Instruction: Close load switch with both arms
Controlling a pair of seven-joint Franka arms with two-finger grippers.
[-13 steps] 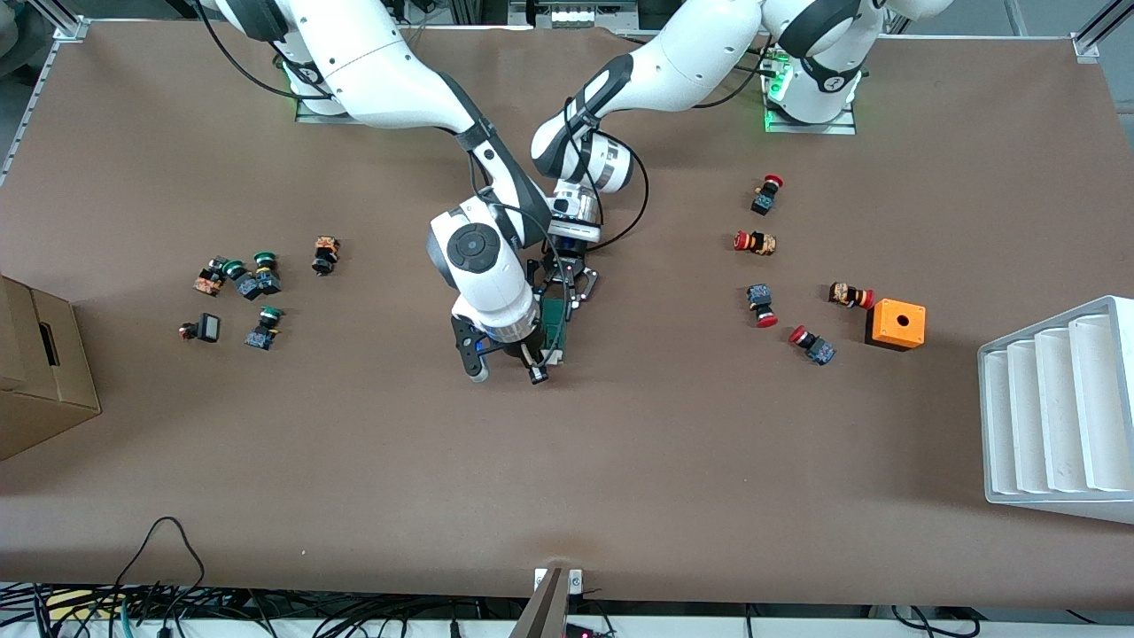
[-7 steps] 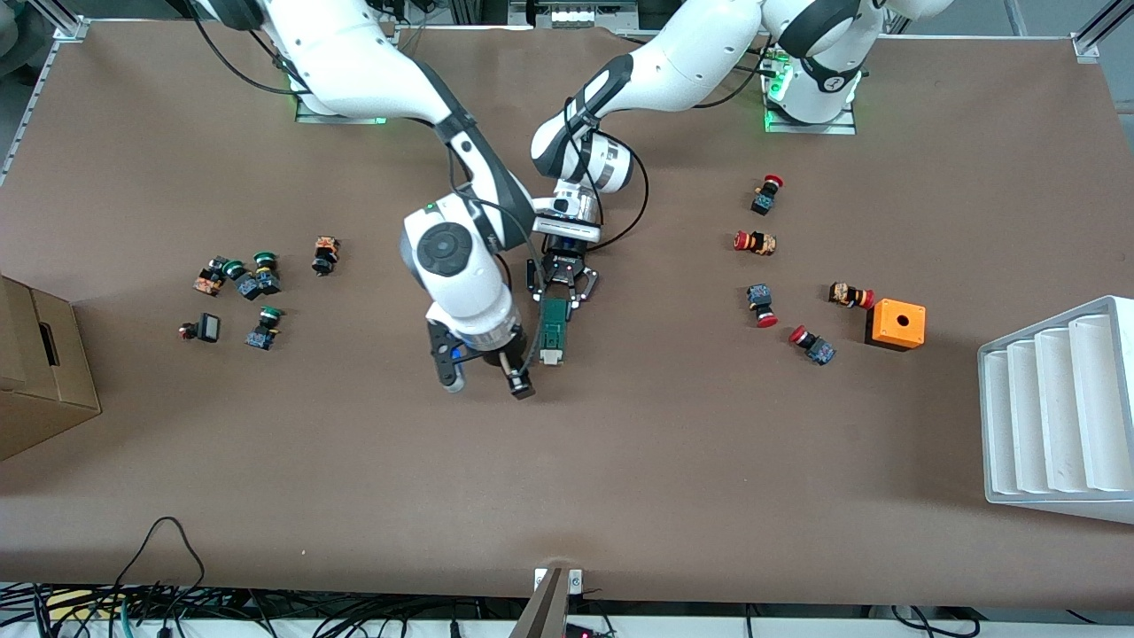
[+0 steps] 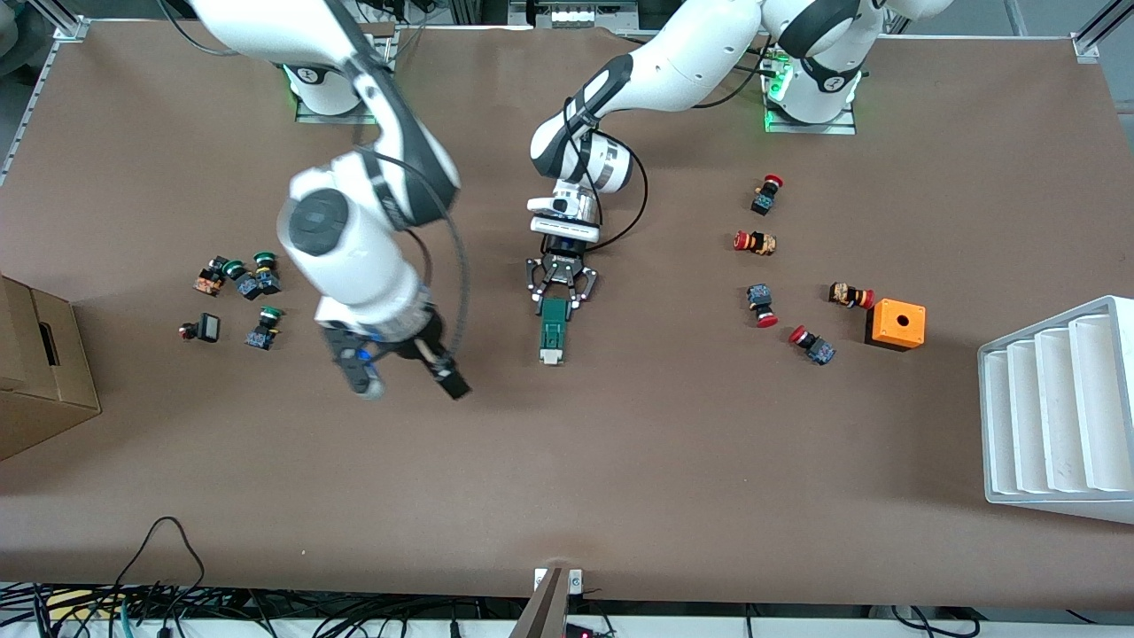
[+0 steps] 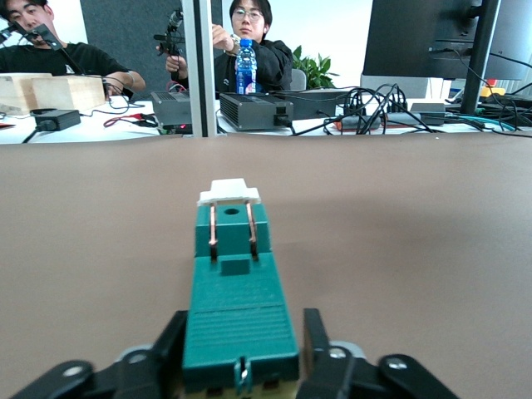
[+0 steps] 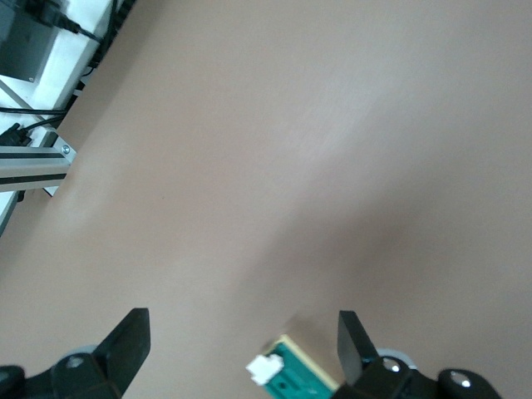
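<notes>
At table centre, the load switch (image 3: 554, 332) lies flat with its long axis 12 to 6 and the white slider at the 6 o'clock end. My left gripper (image 3: 555, 297) is now opening at its 12 o'clock end, with a finger on each side of the green body.

Change: my right gripper (image 3: 412, 383) was right against the switch a second ago. Now it has pulled off to about 8 o'clock of the switch and hangs over bare table, fingers spread wide and holding nothing. I judge the push is done and the slider looks seated, so what's left is likely the left letting go.

Counts:
- 1 load switch
- 5 red-capped buttons (image 3: 762, 304) at 3 o'clock, toward the left arm's end
- 3 green-capped buttons (image 3: 266, 270) plus 3 other small parts at 9 o'clock
- 1 orange box (image 3: 897, 324)
- 1 white tray (image 3: 1054, 416)
- 1 cardboard box (image 3: 35, 372)
</notes>
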